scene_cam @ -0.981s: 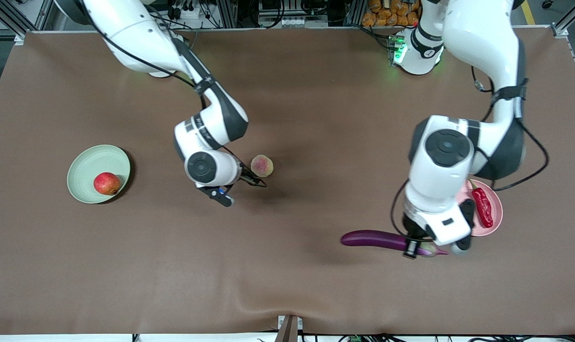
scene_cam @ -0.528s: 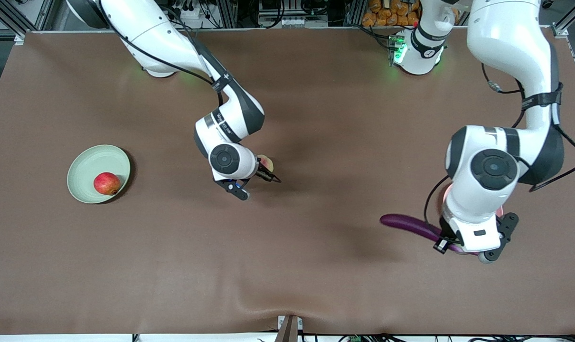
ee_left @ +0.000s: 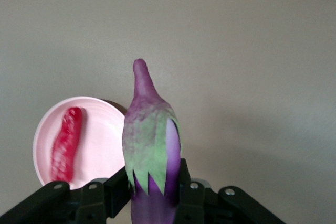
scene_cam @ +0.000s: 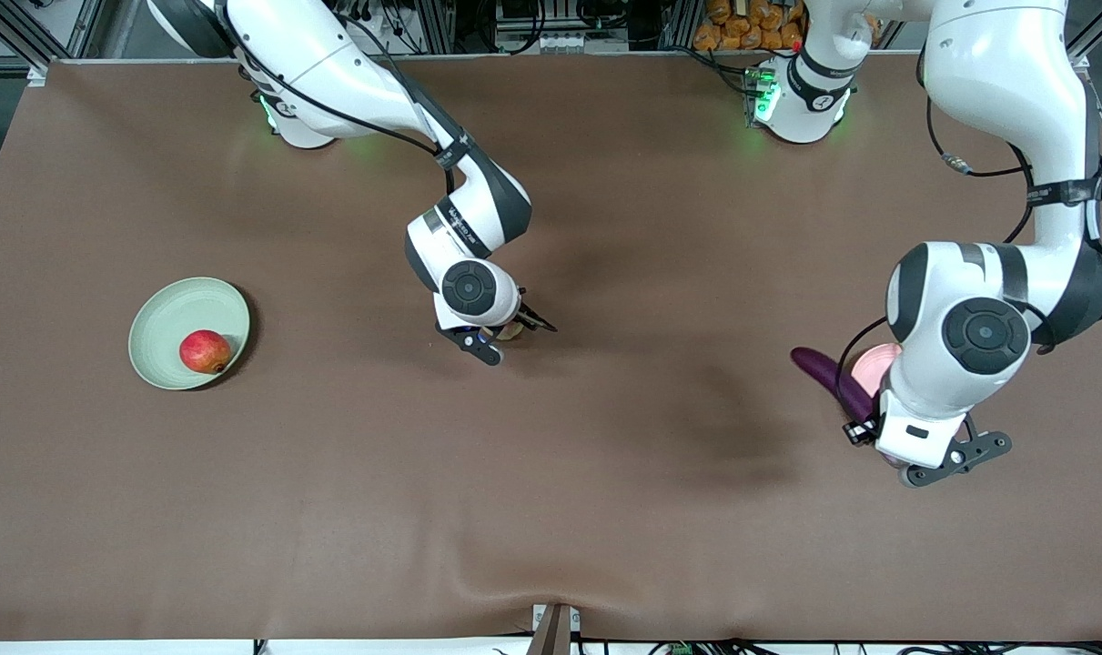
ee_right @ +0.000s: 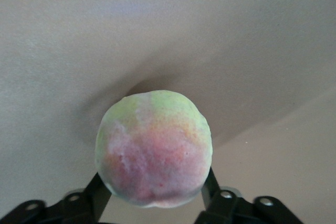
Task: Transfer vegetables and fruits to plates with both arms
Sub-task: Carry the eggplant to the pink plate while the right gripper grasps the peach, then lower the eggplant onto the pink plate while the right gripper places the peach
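In the front view the right arm's wrist hides nearly all of the yellow-green fruit (scene_cam: 511, 331) — the left arm covers most of the pink plate (scene_cam: 871, 366), the chili pepper (ee_left: 66, 144) and the eggplant's (scene_cam: 822, 371) capped end

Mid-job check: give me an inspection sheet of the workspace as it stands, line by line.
Surface: brown table mat, wrinkled at its near edge.
Job's things: red pomegranate on pale green plate; red chili pepper on pale pink plate.
Clutter: nothing seen.
Grippers: left gripper over the pink plate's edge, jaws shut on long purple eggplant; right gripper mid-table, jaws closing on round yellow-green fruit.
Cables: black, along both arms.
Surroundings: metal framing by the bases.
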You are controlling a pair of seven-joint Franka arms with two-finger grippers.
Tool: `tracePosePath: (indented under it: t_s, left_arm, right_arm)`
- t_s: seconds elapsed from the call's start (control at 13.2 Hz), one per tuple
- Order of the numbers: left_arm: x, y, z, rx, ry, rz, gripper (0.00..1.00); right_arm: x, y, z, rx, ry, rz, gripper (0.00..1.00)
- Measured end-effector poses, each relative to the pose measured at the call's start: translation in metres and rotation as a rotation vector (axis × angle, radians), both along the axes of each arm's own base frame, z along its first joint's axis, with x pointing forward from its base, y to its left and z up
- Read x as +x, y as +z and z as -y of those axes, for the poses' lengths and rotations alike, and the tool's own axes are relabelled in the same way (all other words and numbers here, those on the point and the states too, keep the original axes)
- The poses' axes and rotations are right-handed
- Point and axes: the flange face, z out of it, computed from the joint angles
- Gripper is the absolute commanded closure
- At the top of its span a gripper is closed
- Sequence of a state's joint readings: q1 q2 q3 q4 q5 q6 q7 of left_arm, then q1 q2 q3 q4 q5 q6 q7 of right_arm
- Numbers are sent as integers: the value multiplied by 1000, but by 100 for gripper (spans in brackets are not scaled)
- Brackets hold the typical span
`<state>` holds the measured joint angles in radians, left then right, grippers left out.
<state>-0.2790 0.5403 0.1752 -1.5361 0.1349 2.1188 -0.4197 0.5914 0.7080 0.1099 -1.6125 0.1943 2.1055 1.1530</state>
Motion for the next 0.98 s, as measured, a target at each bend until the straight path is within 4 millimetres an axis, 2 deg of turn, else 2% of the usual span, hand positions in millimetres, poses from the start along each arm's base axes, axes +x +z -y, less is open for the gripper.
tracePosePath:
  t_s: [0.23, 0.38, 0.45, 0.6, 0.75, 0.91, 0.98]
  left_arm:
    - [-3, -25, -20, 24, -165, -82, 100]
    - [-2, -47, -32, 75, -252, -131, 100]
    - [-2, -59, -38, 110, -299, -160, 100]
    - [-1, -84, -56, 166, -374, -208, 100]
    - [2, -104, -71, 183, -419, -217, 100]
    - [2, -114, -79, 182, -434, -226, 100]
    - [2, -116, -79, 182, -436, -230, 100]
  right_arm:
    - [20, 10, 15, -7, -25, 7, 100]
    - [43, 34, 39, -27, -13, -56, 100]
    - [56, 52, 59, -33, 8, -102, 100]
    - [86, 91, 121, -15, 51, -174, 100]
    - [112, 132, 211, 38, 116, -211, 100]
    - [124, 166, 304, 83, 171, -222, 100]
    - [125, 177, 342, 86, 203, -224, 100]
